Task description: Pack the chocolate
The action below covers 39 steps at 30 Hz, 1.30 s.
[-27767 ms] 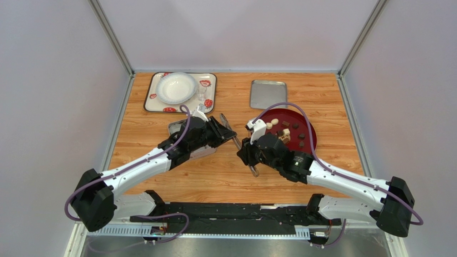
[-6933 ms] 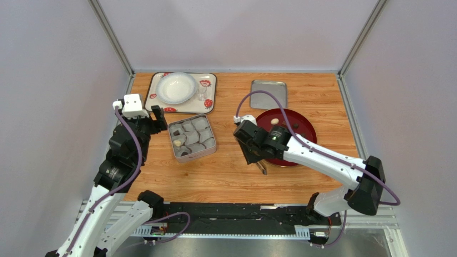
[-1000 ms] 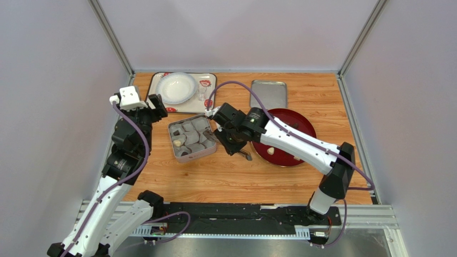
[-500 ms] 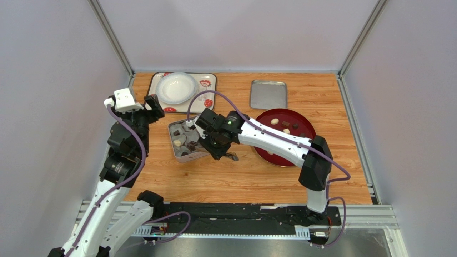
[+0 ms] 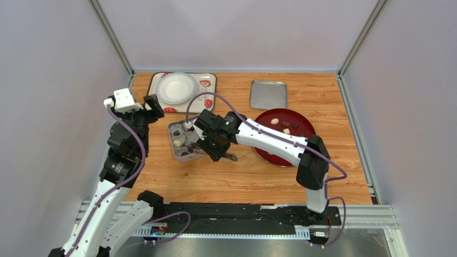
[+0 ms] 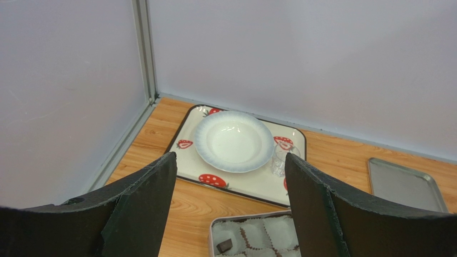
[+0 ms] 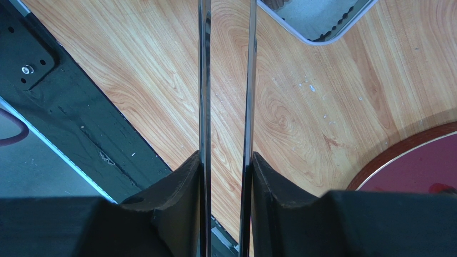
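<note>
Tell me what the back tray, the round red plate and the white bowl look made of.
Back tray: likely metal, brushed grey, dull even sheen. Red plate: perhaps lacquer or plastic, glossy dark red, pale edge line. White bowl: probably glazed ceramic, soft highlights, fluted rim.

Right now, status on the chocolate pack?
Left end effector open, empty. Right end effector shut on tongs at tin edge. Chocolate partly in tin, rest on red plate. Nothing seen blocking.
</note>
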Tool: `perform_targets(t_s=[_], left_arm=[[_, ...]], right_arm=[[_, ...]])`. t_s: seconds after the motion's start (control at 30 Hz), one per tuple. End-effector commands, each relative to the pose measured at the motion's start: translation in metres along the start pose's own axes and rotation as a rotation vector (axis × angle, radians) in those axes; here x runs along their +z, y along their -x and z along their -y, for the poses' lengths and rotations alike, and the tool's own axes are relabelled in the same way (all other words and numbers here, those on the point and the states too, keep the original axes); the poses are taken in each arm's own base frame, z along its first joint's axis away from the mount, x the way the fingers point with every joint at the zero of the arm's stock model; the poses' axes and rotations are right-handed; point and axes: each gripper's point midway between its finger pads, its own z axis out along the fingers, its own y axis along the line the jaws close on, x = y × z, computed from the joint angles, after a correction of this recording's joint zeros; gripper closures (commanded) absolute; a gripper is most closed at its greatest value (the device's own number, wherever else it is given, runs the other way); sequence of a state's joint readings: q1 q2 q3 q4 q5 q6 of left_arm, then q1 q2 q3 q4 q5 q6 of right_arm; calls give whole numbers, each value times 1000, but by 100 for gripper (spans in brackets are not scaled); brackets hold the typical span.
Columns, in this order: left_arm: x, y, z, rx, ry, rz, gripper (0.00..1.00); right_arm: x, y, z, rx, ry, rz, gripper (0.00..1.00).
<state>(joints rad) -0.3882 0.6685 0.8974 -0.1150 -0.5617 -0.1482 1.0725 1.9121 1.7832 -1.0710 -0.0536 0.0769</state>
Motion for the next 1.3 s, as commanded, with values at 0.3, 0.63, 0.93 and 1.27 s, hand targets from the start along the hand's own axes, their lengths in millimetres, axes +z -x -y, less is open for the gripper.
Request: perform_targets(t_s=[0.3,0.63,0.93,1.27], left_arm=[[0,10,-3,-11,7,35,18],[1,9,-2,-10,6,34,18],[1,8,1,-14,-11,31,19],[3,4,6,-16,-30,16,19]], right_arm=[[-9,18,-2,-1,-8,78,61],[-63,32,12,76,-91,227,70],[-87,-28,63,305,-258,187,73],[-97,-132,115,686,-400,86,73]])
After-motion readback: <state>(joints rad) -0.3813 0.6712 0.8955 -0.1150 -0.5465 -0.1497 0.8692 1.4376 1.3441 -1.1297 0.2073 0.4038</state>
